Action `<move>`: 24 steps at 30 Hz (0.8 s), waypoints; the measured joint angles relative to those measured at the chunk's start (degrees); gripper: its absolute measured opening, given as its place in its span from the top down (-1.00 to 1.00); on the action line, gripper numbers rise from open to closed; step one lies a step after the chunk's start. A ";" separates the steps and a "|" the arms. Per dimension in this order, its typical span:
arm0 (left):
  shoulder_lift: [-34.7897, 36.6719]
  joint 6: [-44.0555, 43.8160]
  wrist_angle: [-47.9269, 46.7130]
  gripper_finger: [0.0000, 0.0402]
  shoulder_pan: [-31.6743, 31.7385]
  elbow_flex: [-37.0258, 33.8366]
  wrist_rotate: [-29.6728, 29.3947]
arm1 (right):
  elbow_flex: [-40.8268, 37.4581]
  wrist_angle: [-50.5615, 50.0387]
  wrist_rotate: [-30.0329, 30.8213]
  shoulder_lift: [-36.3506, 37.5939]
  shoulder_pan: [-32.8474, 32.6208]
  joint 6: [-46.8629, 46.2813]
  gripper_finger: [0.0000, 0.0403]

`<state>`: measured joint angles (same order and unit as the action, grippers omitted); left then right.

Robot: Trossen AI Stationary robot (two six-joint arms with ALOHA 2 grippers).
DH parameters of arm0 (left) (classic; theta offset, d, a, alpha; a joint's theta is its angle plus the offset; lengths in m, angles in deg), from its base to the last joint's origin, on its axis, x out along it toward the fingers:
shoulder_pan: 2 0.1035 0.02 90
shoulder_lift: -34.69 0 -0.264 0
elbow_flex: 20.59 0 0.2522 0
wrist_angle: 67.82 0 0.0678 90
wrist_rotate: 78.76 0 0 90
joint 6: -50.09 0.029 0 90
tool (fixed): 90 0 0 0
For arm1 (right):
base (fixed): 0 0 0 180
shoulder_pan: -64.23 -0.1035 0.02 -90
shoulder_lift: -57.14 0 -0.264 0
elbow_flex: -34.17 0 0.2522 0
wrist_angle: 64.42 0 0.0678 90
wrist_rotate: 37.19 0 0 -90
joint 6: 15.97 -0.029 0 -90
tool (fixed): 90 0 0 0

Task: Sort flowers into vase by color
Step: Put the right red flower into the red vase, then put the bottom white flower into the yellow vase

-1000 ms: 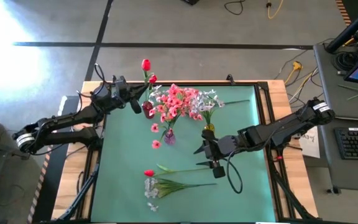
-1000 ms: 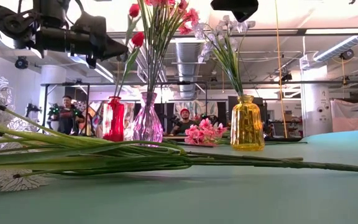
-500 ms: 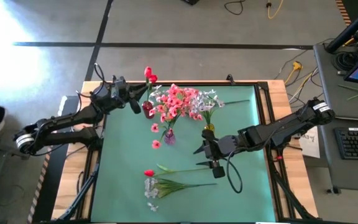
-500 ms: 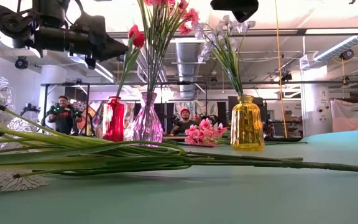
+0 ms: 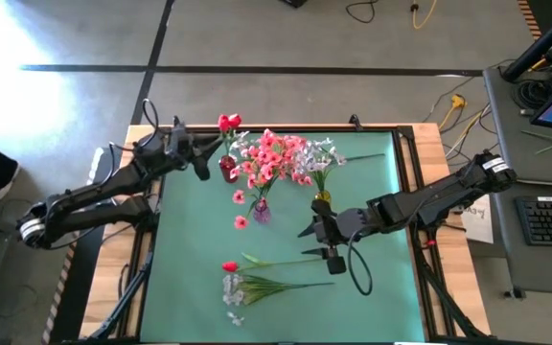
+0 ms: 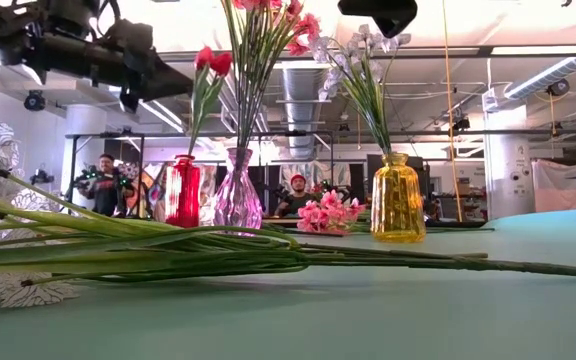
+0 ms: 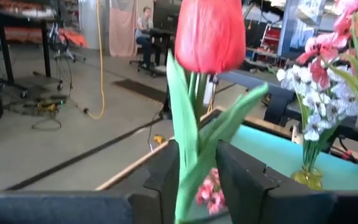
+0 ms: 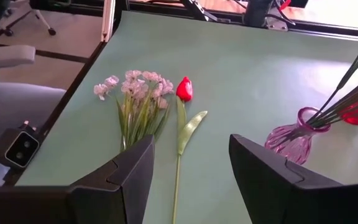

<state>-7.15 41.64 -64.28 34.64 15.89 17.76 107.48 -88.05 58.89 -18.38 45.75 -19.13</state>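
Observation:
My left gripper (image 5: 202, 158) is high over the table's far left part, beside the red vase (image 5: 228, 169), and is opening around a red tulip (image 7: 209, 34). That tulip's stem runs down to the red vase (image 6: 182, 190), and its head is next to a second red tulip (image 5: 228, 122). Pink sprays stand in the purple vase (image 5: 262, 212), white ones in the yellow vase (image 5: 323, 196). A red tulip (image 5: 230, 266) and a white spray (image 5: 233, 287) lie flat near the table's near edge. My right gripper (image 5: 316, 233) hovers open over mid-table and holds nothing. My left gripper has the red tulip's green stem (image 7: 187, 163) loose between its two fingers, well below the bloom, with a leaf (image 7: 225, 124) also in the gap. The fingers come level from the table's left and lie across the stem. The tulip stands nearly upright, its lower stem leading down to the red vase.
Pink blossoms (image 5: 241, 222) lie on the mat beside the purple vase. The three vases stand close together at the far middle. The green mat to the right and in the near right is bare. People and equipment show in the room beyond.
The tulip I held has come down: its head, first high above the other red tulip, now sits beside it. My left gripper has drawn slightly toward the table's left edge. My right arm has kept still.

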 joint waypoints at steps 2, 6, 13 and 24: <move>1.03 -1.33 -2.31 0.44 -0.09 0.00 0.00 | 0.00 -0.01 0.00 0.00 0.00 -0.60 0.00; 2.24 -3.66 -5.91 0.22 -0.17 0.02 0.00 | 0.00 -0.04 0.00 0.00 0.00 -1.38 0.00; 5.45 -6.95 -13.62 -0.07 -0.17 0.04 0.04 | 0.00 -0.34 -0.06 0.02 0.00 -8.35 0.00; 10.30 -15.31 -26.17 -0.08 -2.91 0.07 4.94 | 0.00 -6.76 -0.27 -0.28 0.00 -16.43 0.00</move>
<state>3.15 26.33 -90.45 31.74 15.96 22.70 107.48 -94.82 58.63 -18.66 45.75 -35.56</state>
